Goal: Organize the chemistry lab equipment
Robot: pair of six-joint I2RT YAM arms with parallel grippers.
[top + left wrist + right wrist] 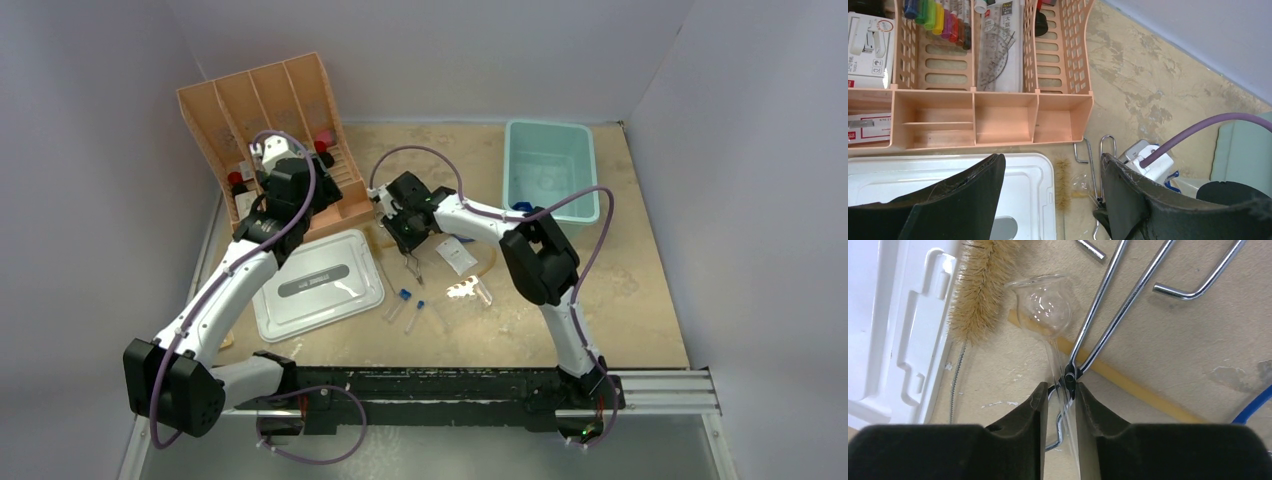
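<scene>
The right gripper (1062, 386) is pinched almost fully together on the metal forceps (1071, 371), gripping them at the point where the two wire arms meet. From there the arms fan out away from the fingers toward their bent handle ends. The clamped end lies under the thin stem of a glass funnel (1043, 305) and just beside a tan rubber tube (1128, 381) that runs diagonally across the table (620, 280). Whether the forceps are clear of the surface cannot be told.

A bristle brush (977, 290) lies next to the funnel's bowl, along the edge of the grey lid (340, 260). In the overhead view the forceps hang toward the near side from the right gripper, at the middle of the table and just right of the lid. Two blue-capped test tubes (404, 296) lie on the table a little nearer the arm bases, and a small packet (457, 256) sits to the right of the forceps. A teal bin (548, 127) stands at the far right, well apart from them.

The left gripper (1052, 165) is spread wide with nothing between its fingers. It hovers over the far edge of the lid, facing the orange organizer (1083, 100) at the far left. The organizer's front compartments below it hold nothing that shows but a white-and-red box, while coloured markers (938, 17) fill a slot further back
</scene>
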